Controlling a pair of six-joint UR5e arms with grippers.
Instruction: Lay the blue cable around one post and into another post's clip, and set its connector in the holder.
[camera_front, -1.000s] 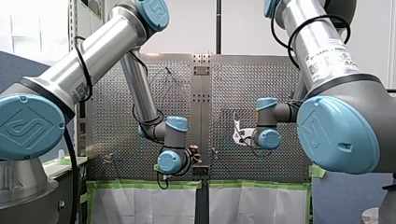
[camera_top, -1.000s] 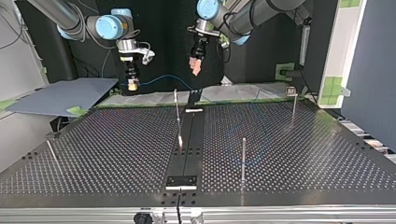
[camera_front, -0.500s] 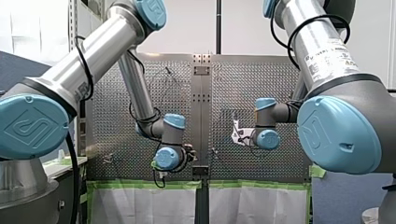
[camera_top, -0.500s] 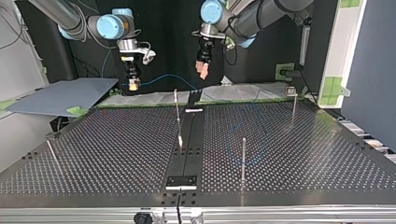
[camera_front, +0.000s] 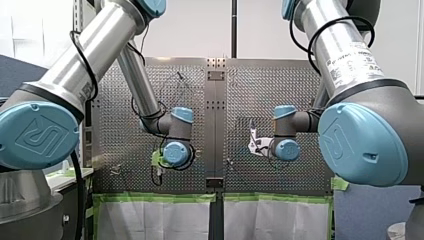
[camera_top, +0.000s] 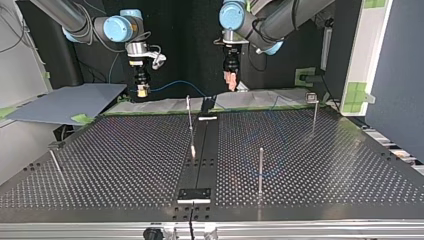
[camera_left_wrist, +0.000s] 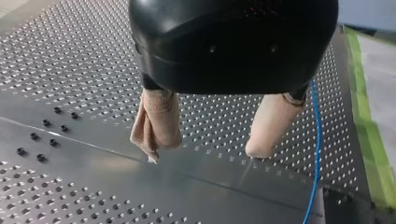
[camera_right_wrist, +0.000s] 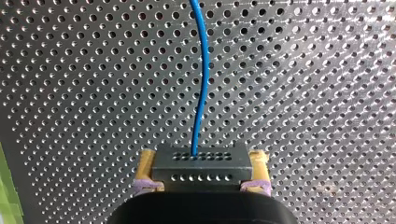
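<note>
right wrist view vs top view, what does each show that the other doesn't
Only the right wrist view: the connector, a grey block with rows of small holes, clamped between my right gripper's yellow pads, with the blue cable running out of it.
Only the top view: my left gripper above the table's far edge, and a post standing near the middle, with others around it.
Both: my right gripper, the blue cable leading away from it, and the perforated table.
</note>
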